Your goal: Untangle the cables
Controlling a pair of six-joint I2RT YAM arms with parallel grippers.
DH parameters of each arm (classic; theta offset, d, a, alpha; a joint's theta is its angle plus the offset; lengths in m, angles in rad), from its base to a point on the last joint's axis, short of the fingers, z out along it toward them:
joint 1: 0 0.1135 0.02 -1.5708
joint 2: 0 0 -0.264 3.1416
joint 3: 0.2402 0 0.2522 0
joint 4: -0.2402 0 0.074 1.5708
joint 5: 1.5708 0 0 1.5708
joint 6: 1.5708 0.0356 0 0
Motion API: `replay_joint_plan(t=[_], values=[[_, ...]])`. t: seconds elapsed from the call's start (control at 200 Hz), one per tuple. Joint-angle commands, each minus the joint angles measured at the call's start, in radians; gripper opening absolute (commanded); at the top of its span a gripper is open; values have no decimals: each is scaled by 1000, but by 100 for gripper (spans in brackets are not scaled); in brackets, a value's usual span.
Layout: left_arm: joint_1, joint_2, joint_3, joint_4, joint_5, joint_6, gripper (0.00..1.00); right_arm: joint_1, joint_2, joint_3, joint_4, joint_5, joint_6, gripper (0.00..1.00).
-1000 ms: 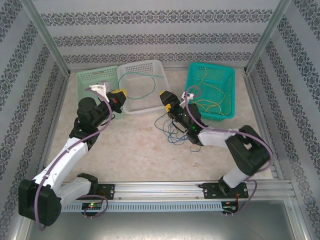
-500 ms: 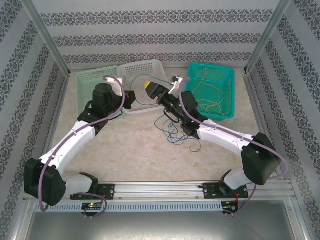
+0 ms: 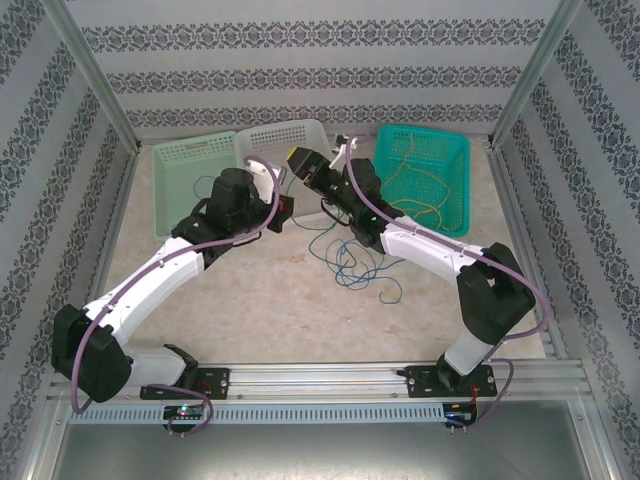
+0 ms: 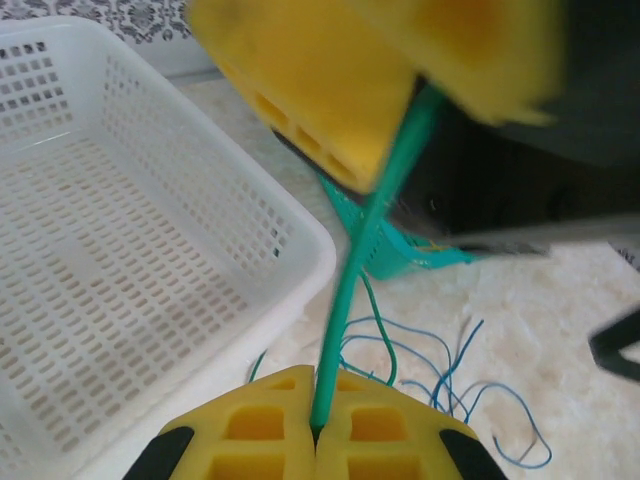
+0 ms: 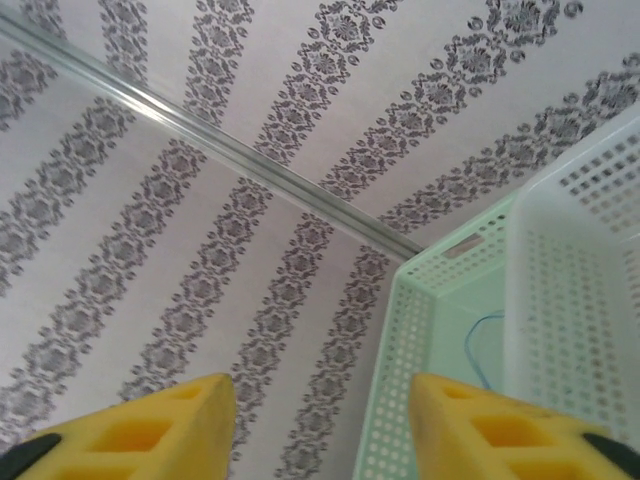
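The cables (image 3: 352, 262) lie mostly as a loose tangle of blue and green strands on the worktop (image 3: 250, 300) between the two arms, with more yellowish ones in the teal basket (image 3: 458, 150). The left pincer (image 4: 318, 428) is clamped tight on one green cable (image 4: 352, 280). That cable runs taut from its fingertips up to the right pincer (image 4: 425, 90) and passes between that one's two yellow fingers. In its own wrist view the right pincer (image 5: 320, 400) stands part-open with a clear gap between its fingers, and I cannot tell that it grips anything yet.

The step in hand looks like a handover of the green strand, or a two-handed pull on it, beside the white basket (image 4: 300, 235). To do it well, the right pincer should close squarely on the strand before the left one lets go or pulls. The two should then draw apart slowly and lift, so that the strand slides out of the blue loops (image 4: 480, 395) rather than dragging the knot along.

The white basket's rim sits just beside the strand and could catch it. The pale green basket (image 3: 185, 155) stands to its left. The two wrists are very near each other, so a knock between them seems the main risk. The purple arm cables (image 3: 258, 163) also hang close.
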State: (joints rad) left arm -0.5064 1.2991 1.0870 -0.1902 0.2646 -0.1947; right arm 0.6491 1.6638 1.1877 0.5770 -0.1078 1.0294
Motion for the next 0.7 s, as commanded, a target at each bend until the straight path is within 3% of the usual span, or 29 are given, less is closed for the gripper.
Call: replay_joint_plan(t=[0.0, 0.02, 0.19, 0.35, 0.575, 0.694], values=[[-17, 4, 34, -101, -24, 75, 0, -26, -7, 83, -117, -39, -75, 9], [-18, 6, 37, -111, -23, 80, 0, -30, -7, 106, -168, -51, -101, 0], [-21, 34, 73, -185, 14, 109, 0, -15, 46, 388, -670, -134, -438, 0], [-20, 84, 142, -291, 53, 138, 0, 47, 131, 633, -1140, 9, -795, 0], [-18, 116, 169, -333, 141, 158, 0, 121, 194, 699, -1404, 270, -1045, 0], [-18, 140, 194, -358, 140, 172, 0, 142, 204, 705, -1430, 363, -1066, 0]])
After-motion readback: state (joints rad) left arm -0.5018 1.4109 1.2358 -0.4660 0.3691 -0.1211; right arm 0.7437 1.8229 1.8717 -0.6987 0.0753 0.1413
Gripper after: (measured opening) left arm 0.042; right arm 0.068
